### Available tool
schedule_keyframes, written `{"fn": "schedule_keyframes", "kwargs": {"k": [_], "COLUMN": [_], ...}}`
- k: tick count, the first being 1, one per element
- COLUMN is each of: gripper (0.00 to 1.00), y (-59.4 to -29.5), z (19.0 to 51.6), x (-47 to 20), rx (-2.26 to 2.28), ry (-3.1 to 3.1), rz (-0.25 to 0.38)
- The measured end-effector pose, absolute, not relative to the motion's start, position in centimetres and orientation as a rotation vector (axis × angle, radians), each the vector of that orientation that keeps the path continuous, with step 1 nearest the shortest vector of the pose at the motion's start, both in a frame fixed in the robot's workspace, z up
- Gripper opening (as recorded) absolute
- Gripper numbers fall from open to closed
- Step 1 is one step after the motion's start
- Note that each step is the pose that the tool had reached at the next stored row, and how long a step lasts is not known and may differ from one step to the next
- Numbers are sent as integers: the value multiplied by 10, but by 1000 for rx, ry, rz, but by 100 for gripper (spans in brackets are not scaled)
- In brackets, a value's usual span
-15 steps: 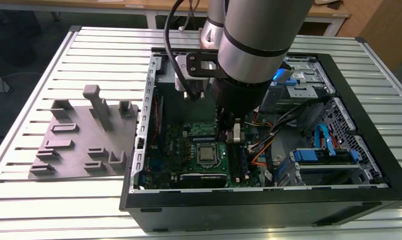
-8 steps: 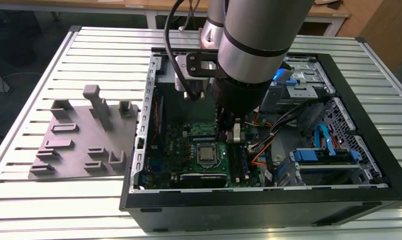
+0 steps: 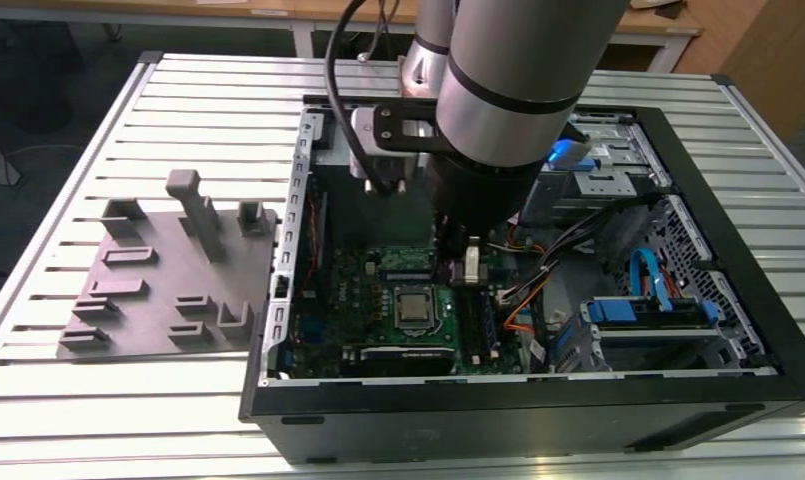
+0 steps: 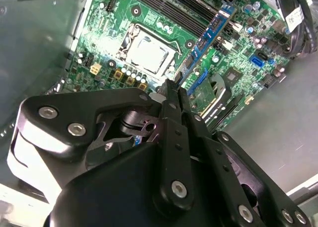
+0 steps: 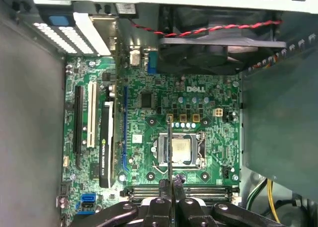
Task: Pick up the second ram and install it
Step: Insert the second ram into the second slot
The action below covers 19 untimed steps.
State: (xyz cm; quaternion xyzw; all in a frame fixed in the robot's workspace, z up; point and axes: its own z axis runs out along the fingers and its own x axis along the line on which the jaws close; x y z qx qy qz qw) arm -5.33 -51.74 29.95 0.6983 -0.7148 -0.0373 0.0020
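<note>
**Gripped tight: second ram (image 5: 170,147) in gripper (image 5: 170,181)**

Pinched between clenched fingers, jutting straight out past the fingertips, seen edge-on in the first wrist view. Hung inside the open computer case (image 3: 509,415), over the motherboard (image 5: 139,122), processor socket (image 5: 181,151) just beside the stick, memory slots (image 5: 144,191) close by the fingertips.

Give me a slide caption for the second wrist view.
Black gripper grips a long, thin blue-green memory stick over the large green motherboard, beside its square silver processor.

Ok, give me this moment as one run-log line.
gripper: shut on long thin blue-green memory stick | position: above green motherboard inside black computer case | stick: not seated
</note>
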Motion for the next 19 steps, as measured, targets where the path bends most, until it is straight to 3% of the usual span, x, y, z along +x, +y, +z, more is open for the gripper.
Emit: {"fn": "schedule_keyframes", "kwargs": {"k": [19], "gripper": [13], "y": [-517], "z": [299], "x": [-53], "rx": [1898], "ry": [-2507], "rz": [-117]}}
